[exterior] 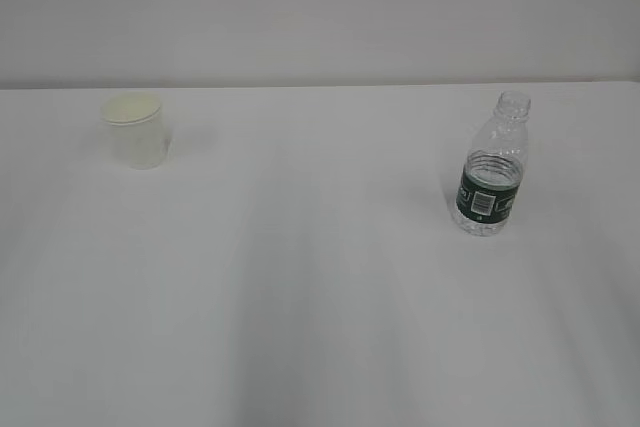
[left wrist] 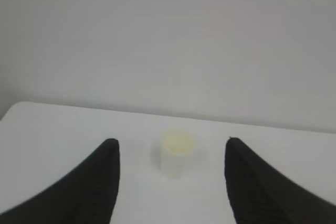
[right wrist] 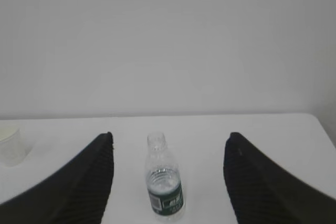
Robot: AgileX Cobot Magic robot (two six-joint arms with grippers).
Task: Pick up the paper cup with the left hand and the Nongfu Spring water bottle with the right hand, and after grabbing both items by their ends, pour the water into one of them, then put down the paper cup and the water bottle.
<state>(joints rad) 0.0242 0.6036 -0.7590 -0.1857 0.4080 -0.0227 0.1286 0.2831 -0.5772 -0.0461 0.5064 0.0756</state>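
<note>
The paper cup [exterior: 135,130] stands upright at the far left of the white table [exterior: 320,297]. Far right, the Nongfu Spring water bottle [exterior: 491,167] stands upright and uncapped, clear with a dark green label. Neither arm shows in the exterior view. In the left wrist view my left gripper [left wrist: 172,145] is open, and the paper cup [left wrist: 177,153] sits ahead of it, centred between the black fingers and apart from them. In the right wrist view my right gripper [right wrist: 170,139] is open, and the bottle [right wrist: 164,183] stands ahead between its fingers, untouched, with water in its lower part.
A plain pale wall [exterior: 320,7] runs behind the table's far edge. The paper cup [right wrist: 10,146] also shows at the left edge of the right wrist view. The table's right edge [right wrist: 323,129] shows in that view.
</note>
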